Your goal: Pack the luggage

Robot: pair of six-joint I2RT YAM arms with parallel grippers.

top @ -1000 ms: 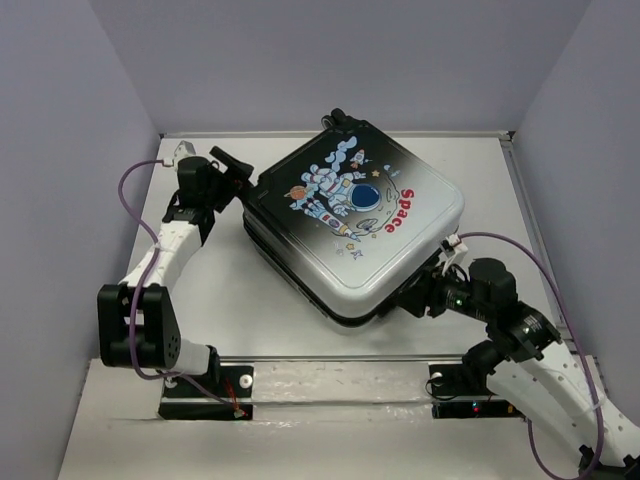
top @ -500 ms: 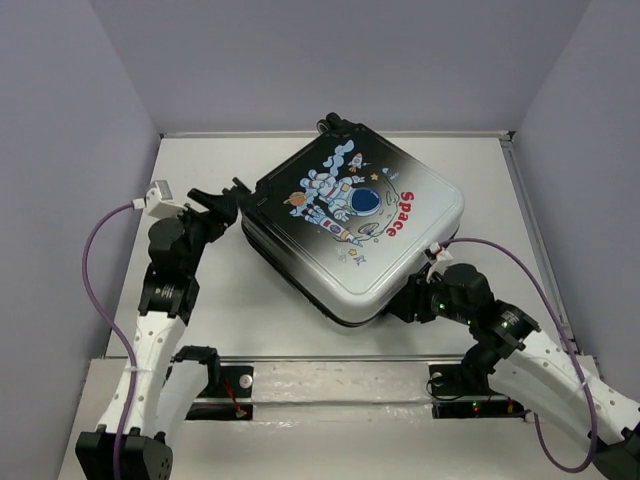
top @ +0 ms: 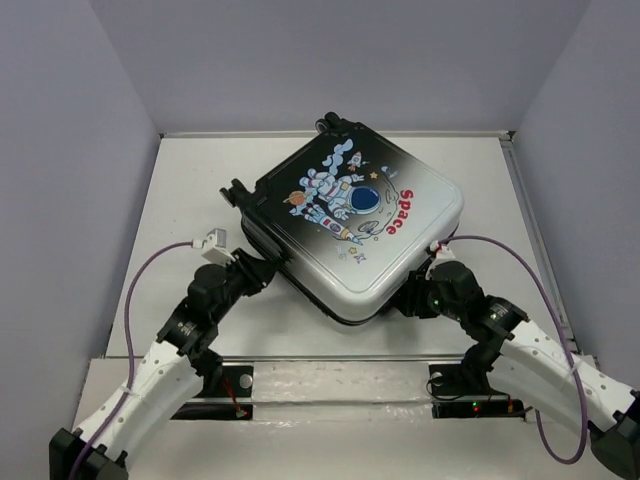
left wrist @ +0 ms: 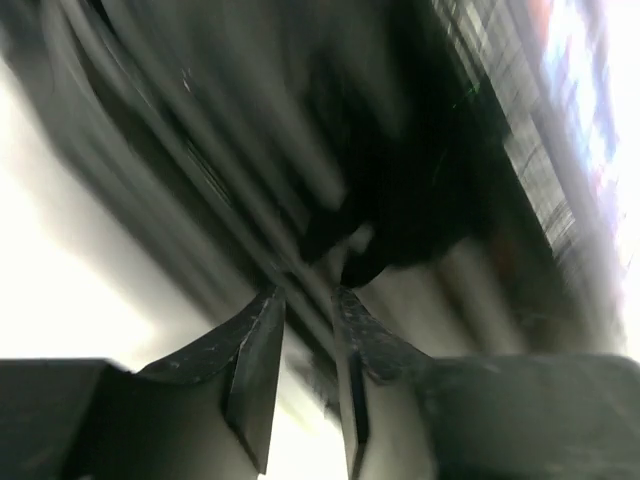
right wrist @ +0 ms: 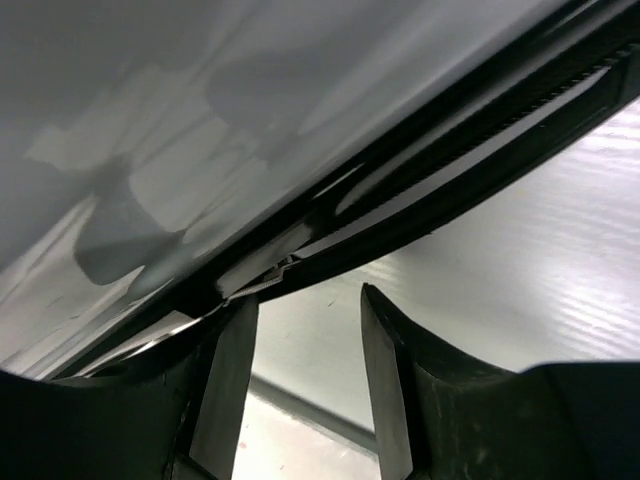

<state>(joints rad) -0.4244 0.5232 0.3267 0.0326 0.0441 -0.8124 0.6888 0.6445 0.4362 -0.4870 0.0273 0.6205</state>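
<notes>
Now, mid-table (top: pixel 200 180), your luggage (top: pixel 355 225) lies lid-up, astronaut up.
Your left gripper (top: pixel 265 272) sits at its 8 o'clock edge, jaws narrowly parted, clasping nothing. Your right gripper (right wrist: pixel 305 300) is at 5 o'clock, jaws apart and empty. Both are low at the seam (right wrist: pixel 420 190), likely to finish closing it.

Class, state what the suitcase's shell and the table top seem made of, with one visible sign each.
Luggage: shell probably hard plastic, glossy; it mirrors light and shadows in the right wrist view. Table: perhaps white laminate or painted board, matt; faint ribbed grain shows up close.
</notes>
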